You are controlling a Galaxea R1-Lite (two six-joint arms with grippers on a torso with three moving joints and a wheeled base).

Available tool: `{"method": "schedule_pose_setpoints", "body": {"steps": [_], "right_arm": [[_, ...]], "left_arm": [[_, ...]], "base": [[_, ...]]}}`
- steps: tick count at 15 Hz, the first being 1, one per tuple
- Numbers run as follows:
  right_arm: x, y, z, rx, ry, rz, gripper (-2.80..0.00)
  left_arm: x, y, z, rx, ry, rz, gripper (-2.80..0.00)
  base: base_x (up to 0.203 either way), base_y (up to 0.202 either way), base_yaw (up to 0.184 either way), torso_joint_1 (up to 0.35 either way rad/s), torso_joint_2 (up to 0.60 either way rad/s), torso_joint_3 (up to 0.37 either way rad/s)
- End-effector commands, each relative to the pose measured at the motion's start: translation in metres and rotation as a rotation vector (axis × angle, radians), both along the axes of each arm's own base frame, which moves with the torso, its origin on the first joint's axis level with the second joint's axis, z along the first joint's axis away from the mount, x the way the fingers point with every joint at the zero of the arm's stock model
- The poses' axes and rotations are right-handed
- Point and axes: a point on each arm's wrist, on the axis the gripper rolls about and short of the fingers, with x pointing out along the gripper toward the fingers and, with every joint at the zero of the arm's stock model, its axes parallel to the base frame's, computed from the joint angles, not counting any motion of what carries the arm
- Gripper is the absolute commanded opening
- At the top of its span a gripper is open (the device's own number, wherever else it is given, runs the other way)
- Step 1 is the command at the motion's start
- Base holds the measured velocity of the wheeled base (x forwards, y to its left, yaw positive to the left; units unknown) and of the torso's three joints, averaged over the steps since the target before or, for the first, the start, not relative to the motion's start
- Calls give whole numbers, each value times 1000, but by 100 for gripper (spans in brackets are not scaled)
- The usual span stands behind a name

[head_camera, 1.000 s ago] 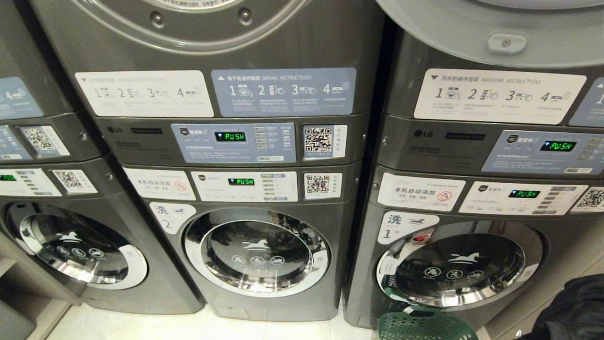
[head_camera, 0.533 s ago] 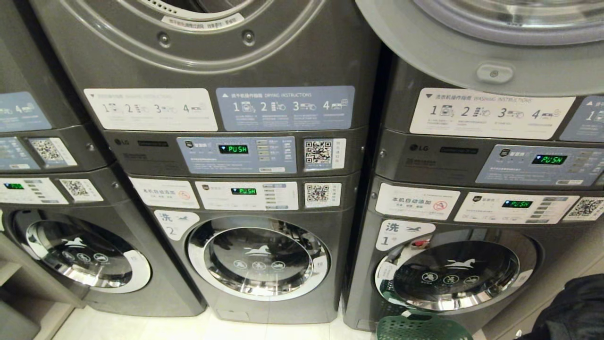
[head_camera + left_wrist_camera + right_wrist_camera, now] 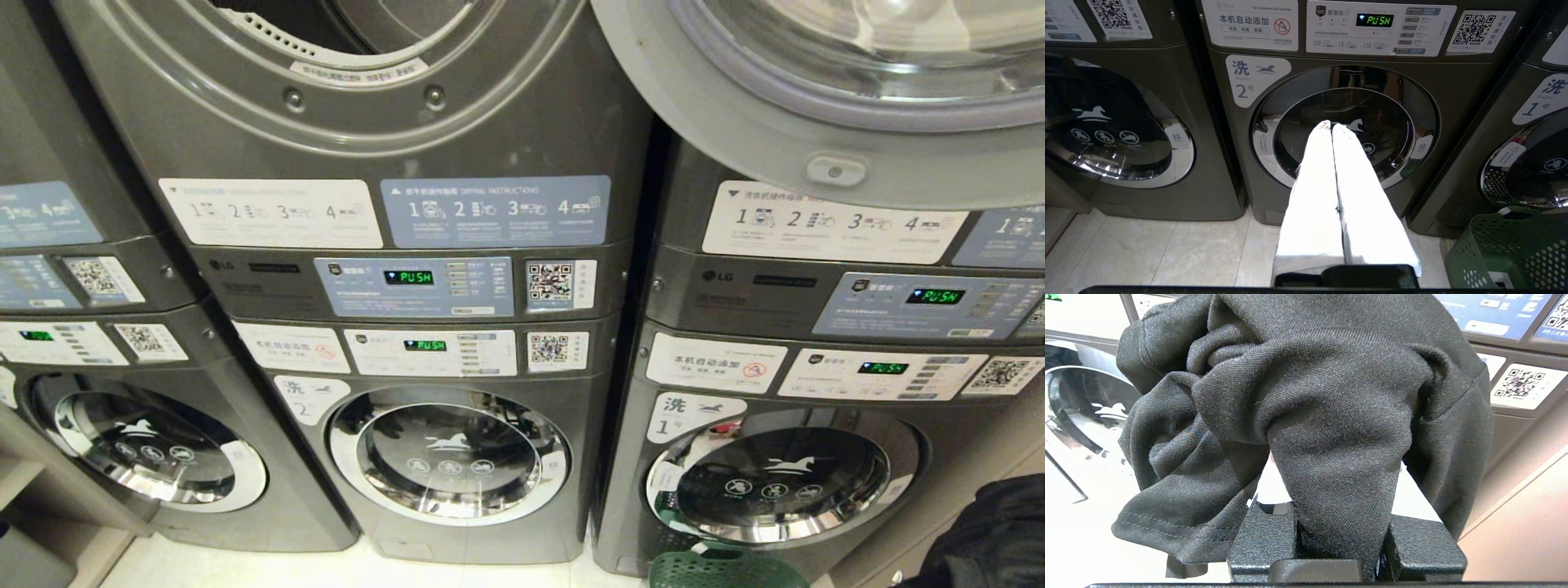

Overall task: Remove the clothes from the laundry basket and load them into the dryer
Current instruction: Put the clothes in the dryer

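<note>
Right gripper (image 3: 1337, 522) clamped on dark garment (image 3: 1306, 396), left gripper (image 3: 1332, 127) closed empty; open dryer drum (image 3: 343, 24) lying toward eleven o'clock, above.

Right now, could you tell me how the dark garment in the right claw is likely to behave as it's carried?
The dark garment is probably floppy: it bunches in folds around the right claw. Its loose hem hangs free, so it may swing or snag. Likely light.

A: Room?
B: Laundrette. Grey stacked machines (image 3: 457, 327) in a row, close together, green displays (image 3: 408, 278) lit.
A: Floor?
B: Pale tiles (image 3: 1167, 253), glossy. Beige wall (image 3: 1527, 522) at the right end of the row
</note>
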Motion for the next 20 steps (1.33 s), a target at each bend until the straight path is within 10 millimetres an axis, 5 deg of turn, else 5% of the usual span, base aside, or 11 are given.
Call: {"method": "schedule_pose_setpoints", "body": {"steps": [1, 20], "right_arm": [[2, 0, -5, 0, 19, 0, -280], [2, 0, -5, 1, 20, 0, -280]], "left_arm": [[0, 0, 0, -1, 0, 0, -280], [0, 0, 0, -1, 0, 0, -280]], "base": [[0, 0, 0, 117, -270, -138], [0, 0, 0, 77, -162, -85]]}}
